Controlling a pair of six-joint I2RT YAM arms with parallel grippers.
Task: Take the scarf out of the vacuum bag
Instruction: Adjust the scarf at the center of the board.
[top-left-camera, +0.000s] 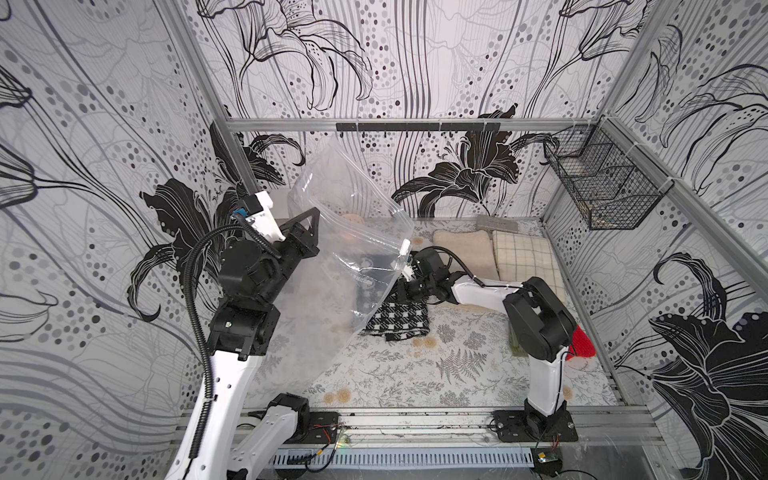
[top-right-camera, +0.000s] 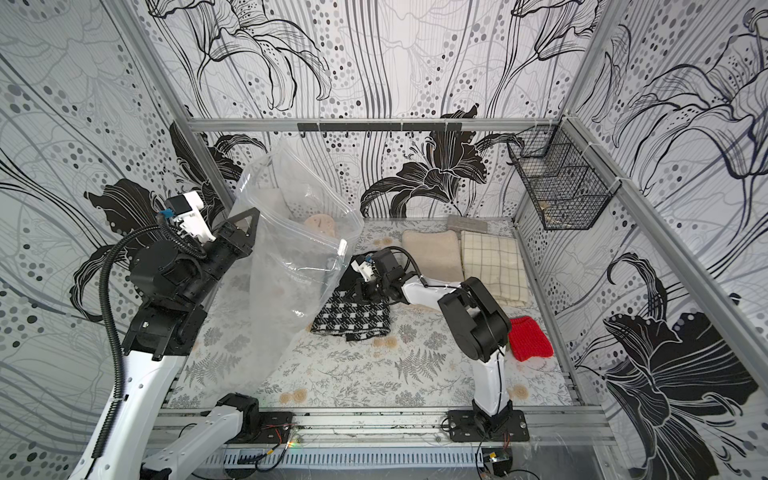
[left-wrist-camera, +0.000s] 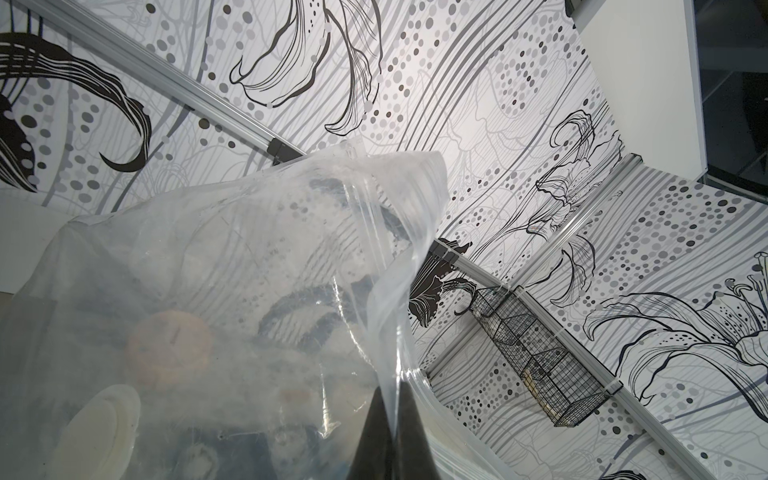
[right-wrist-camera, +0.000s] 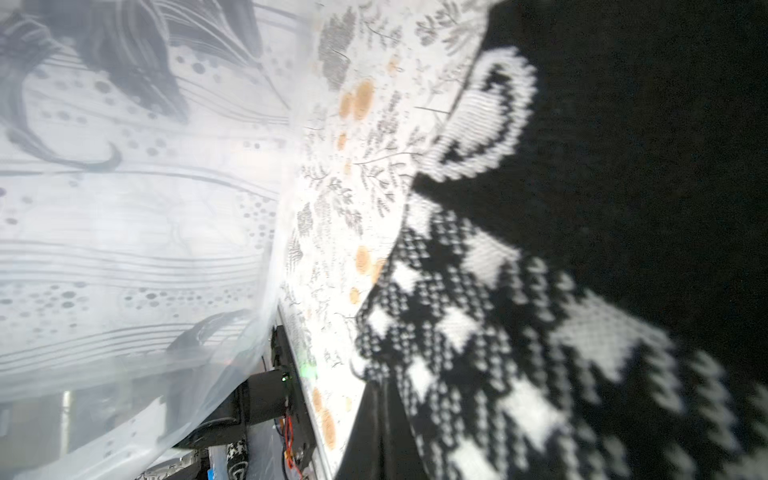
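Note:
The vacuum bag (top-left-camera: 345, 232) (top-right-camera: 286, 249) is a large clear crinkly bag held up above the table's left side, mouth toward the right. My left gripper (top-left-camera: 311, 218) (left-wrist-camera: 392, 386) is shut on its plastic edge. The white zip slider (top-right-camera: 342, 246) hangs at the mouth, and the round white valve disc (left-wrist-camera: 112, 419) shows through the film. The scarf (top-left-camera: 403, 320) (top-right-camera: 353, 318) (right-wrist-camera: 498, 332), a black-and-white check knit, lies on the cloth just outside the mouth. My right gripper (top-right-camera: 356, 293) (right-wrist-camera: 376, 384) is low over it, shut, its tips meeting at the scarf's edge.
Folded beige cloth (top-right-camera: 432, 253) and a checked cloth (top-right-camera: 492, 262) lie at the back right, with a red knit piece (top-right-camera: 530, 338) behind my right arm. A wire basket (top-right-camera: 561, 187) hangs on the right wall. A round tan object (top-right-camera: 318, 222) sits behind the bag.

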